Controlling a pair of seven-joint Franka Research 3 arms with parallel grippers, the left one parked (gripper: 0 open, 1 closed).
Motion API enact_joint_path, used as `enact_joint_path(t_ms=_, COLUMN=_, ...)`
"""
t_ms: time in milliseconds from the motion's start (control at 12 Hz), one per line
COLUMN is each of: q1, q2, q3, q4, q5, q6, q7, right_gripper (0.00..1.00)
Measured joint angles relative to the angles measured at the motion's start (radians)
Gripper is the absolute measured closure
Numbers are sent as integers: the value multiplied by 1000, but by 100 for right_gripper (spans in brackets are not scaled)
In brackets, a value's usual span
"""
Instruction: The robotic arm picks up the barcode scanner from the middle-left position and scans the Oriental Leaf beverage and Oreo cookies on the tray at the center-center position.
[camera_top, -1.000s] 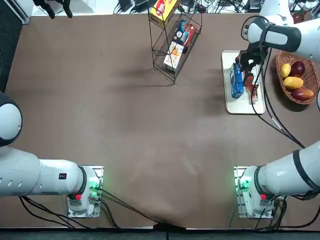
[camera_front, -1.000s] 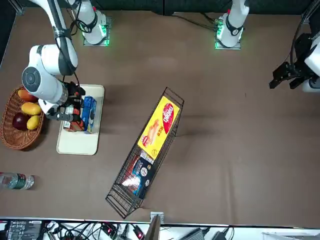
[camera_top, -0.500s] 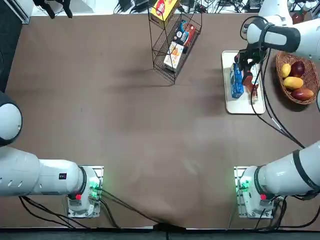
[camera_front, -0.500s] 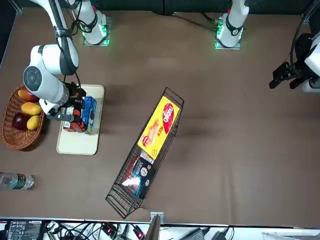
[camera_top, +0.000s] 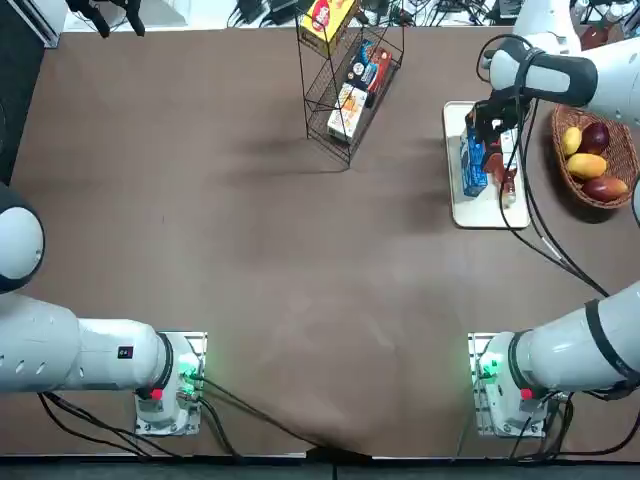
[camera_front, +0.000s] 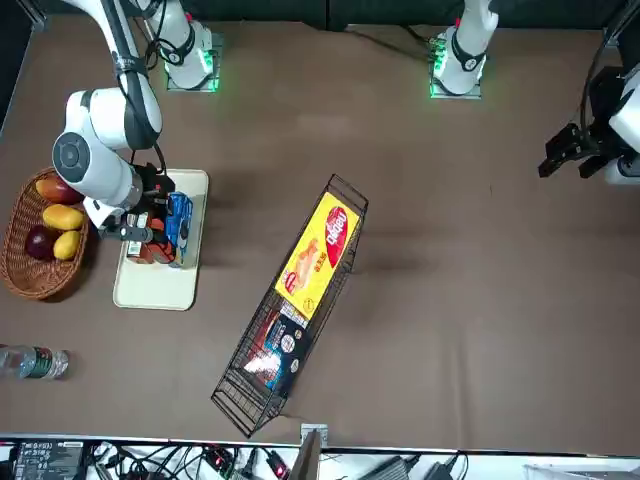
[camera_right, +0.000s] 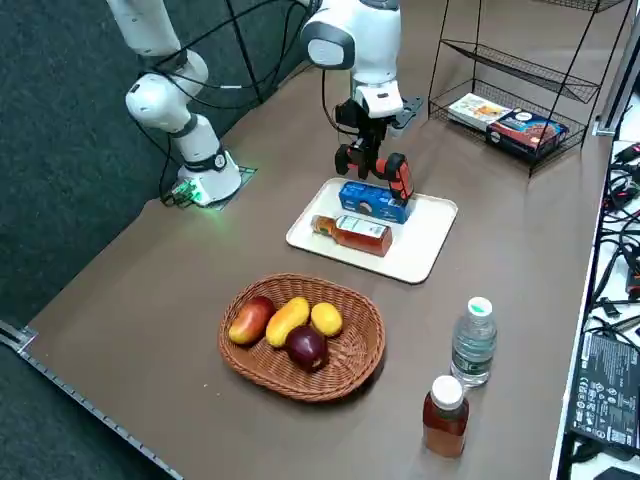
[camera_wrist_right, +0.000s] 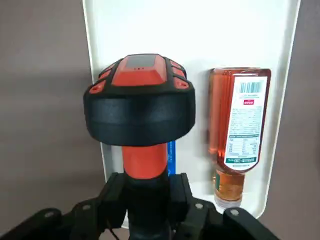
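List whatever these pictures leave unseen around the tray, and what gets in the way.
- Blue packet: mostly hidden in the right wrist view, behind the scanner.
- Scanner's grip: partly covered in the right wrist view by the right gripper holding it.
- Bottle's underside: faces the tray in the right side view.

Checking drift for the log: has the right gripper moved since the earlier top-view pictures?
Yes, slightly: in the top view the right gripper has shifted left, away from the wicker basket.

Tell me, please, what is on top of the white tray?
A blue box and a reddish-amber bottle lie there; the box's underside is hidden.
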Motion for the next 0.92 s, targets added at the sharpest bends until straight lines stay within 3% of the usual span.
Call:
enact_joint_path(t_ms=417, q1=-9, q2=-26, q3=-8, q4=4, q5=0, q6=-18, q7=-38, right_gripper=57)
enact_joint_path(t_ms=917, q1=-130, q2=-63, q3=-28, q4=4, q5=0, q6=-57, q7=-208, right_gripper=57)
